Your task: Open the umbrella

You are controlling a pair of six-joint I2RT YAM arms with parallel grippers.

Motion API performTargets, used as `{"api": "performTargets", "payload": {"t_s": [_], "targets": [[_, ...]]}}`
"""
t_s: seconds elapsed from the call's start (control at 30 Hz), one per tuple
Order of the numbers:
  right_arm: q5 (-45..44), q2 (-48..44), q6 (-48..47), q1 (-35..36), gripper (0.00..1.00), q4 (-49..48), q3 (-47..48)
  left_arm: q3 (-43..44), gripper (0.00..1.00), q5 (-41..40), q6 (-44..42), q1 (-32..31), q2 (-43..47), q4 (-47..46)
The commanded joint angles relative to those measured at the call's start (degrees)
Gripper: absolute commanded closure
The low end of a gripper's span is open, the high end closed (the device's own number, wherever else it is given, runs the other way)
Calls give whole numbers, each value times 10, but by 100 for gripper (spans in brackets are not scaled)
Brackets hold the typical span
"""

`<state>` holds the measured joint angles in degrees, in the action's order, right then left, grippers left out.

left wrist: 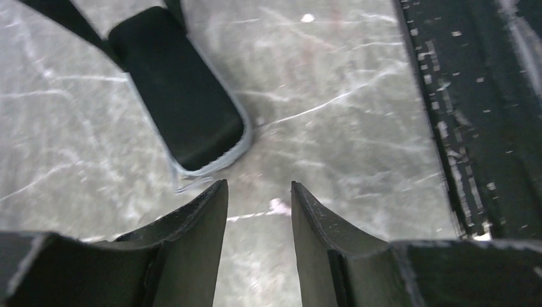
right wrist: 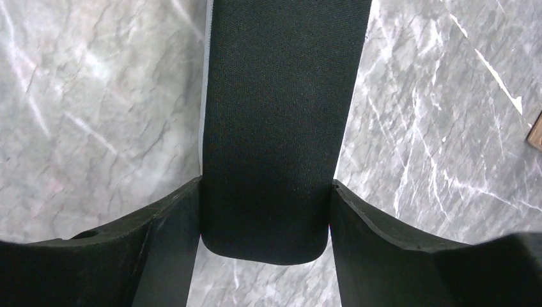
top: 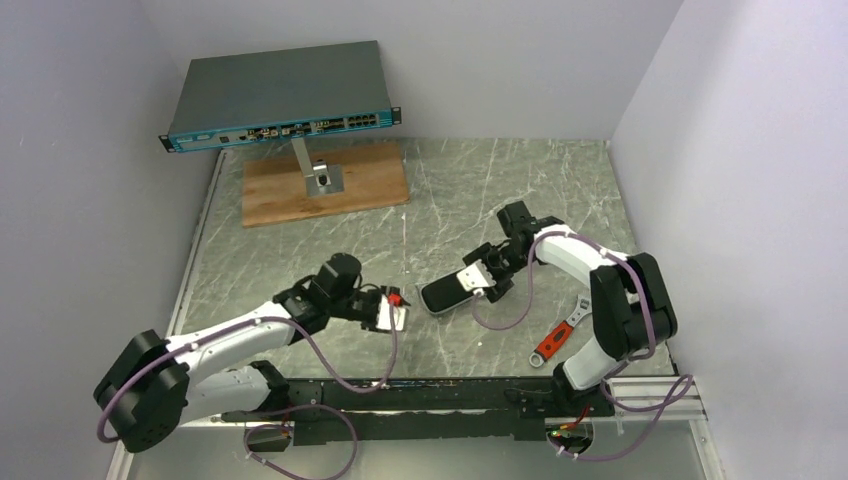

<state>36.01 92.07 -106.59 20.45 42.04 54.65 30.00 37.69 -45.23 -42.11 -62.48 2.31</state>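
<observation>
Clamping the umbrella at its right-hand end, the right gripper had both fingers pressed vs. the black fabric sides, w/ the rounded end poking out btwn them. That was prob. an anchoring grip, pinning one end so the other arm could work on the rest.

The umbrella lay flat on the table, right of centre, fully folded, black face up w/ a pale edge along one side. No shaft or handle could be made out in any view, just a small pale strap at the free end.

The left gripper was released: jaws apart, nothing btwn them. It hung low over the table, aimed at the umbrella's other end, which sat just ahead of the fingertips, not touching. It looked lined up to take that free end for a pull.

Other items:
- Wrench, red-handled, near the right arm's base, apart from the umbrella.
- Network switch on a post over a wooden board, far-left corner, well apart.
- Right arm's purple cable looped just beside the umbrella. IMO this was the likeliest snag once the canopy spreads.
- Walls closed in on both sides, so room for an open canopy looked tight.
</observation>
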Motion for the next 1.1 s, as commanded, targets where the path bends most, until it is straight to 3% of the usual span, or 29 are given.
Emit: {"api": "performTargets", "payload": {"t_s": [0.0, 0.2, 0.6, 0.77, 1.07], "targets": [[-46, -31, -78, -13, 54, 52, -59, -38, 54, -27, 80, -59, -38, -126], [-18, -42, -106, -13, 56, 46, -76, -21, 55, -44, 132, -72, -141, -193], [9, -8, -111, -8, 58, 80, -42, 19, 54, -40, 188, -69, -252, -266], [13, -6, -121, -9, 59, 86, -42, 43, 54, -60, 260, -24, -289, -276], [23, -3, -131, -9, 60, 89, -44, 42, 53, -38, 161, 3, -271, -267]]}}
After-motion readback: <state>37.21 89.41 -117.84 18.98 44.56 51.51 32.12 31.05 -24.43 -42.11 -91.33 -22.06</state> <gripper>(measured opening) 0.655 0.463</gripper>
